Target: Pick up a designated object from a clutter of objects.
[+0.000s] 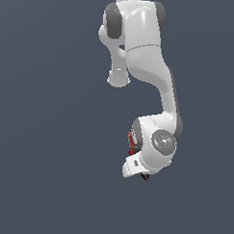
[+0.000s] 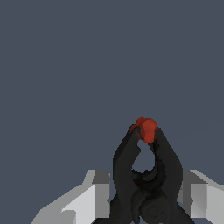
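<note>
The clamp (image 2: pixel 146 175) sits right between the gripper (image 2: pixel 146 197) fingers (image 2: pixel 98 197), red tips (image 2: pixel 144 129) pointing away from the wrist, and the jaws look closed on its black body. From the exterior view, only bits of red and black (image 1: pixel 132 142) peek out beside the arm's (image 1: pixel 150 67) wrist, so the clamp is mostly hidden there. Plain grey floor (image 1: pixel 49 159) all around it.

Flat even simulator light, soft low-resolution renders (slightly blurry), no cast shadows, no glare
</note>
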`<state>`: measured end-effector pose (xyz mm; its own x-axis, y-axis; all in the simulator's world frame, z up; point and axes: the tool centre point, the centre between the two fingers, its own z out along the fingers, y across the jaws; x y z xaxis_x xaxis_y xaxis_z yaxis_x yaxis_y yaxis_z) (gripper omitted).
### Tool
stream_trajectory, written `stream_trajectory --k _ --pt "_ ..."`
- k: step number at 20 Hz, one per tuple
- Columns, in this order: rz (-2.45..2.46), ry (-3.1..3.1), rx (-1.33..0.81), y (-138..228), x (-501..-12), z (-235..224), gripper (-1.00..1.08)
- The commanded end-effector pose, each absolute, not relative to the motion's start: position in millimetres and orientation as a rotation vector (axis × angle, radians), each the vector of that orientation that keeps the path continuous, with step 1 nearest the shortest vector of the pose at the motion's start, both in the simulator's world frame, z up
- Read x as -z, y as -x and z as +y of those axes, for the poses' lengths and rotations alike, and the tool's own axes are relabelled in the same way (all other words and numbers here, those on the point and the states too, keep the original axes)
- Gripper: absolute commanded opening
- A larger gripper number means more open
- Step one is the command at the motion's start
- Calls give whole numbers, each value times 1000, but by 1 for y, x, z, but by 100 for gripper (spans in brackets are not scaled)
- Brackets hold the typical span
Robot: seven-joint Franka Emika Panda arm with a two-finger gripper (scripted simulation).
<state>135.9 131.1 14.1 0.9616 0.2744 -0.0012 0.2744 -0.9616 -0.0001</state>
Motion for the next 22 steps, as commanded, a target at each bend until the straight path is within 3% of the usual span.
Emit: stream_trajectory --k 1,11,22 --pt "435 -3111 1 -135 -17 129 -100" --pt "435 -3111 1 -117 -46 106 -100" --pt "435 -3111 1 -75 -116 48 -100"
